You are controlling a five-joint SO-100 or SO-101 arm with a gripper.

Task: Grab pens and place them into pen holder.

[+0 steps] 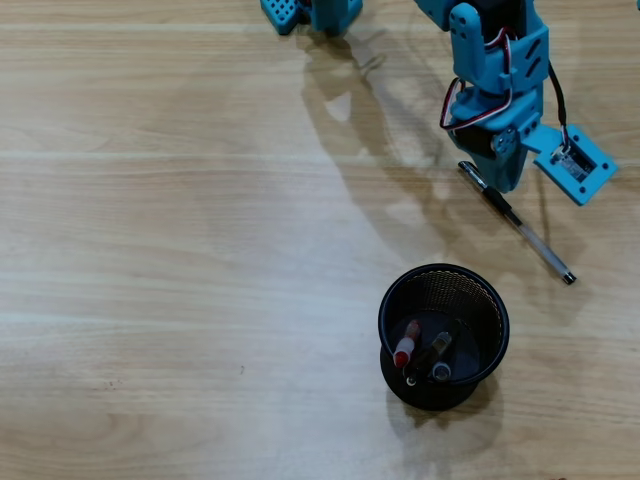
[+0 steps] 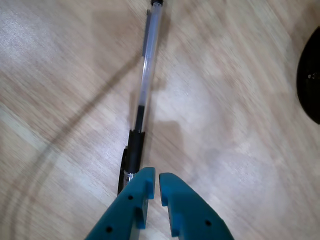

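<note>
A pen with a clear barrel and a black grip [image 1: 520, 222] lies diagonally on the wooden table, right of centre. My blue gripper [image 1: 505, 180] hangs over its upper, grip end. In the wrist view the pen [image 2: 145, 85] runs up and away, and its black grip lies just left of my gripper [image 2: 156, 177]. The jaws stand almost together with only a thin gap and nothing between them. The black mesh pen holder [image 1: 492, 318] stands nearer the front and holds three pens: a red-capped one [image 1: 404, 350], a black one [image 1: 431, 352] and a grey-tipped one [image 1: 441, 371].
Parts of a second blue arm show at the top edge. The pen holder's dark rim [image 2: 310, 80] shows at the right edge of the wrist view. The table [image 1: 150, 250] is light wood.
</note>
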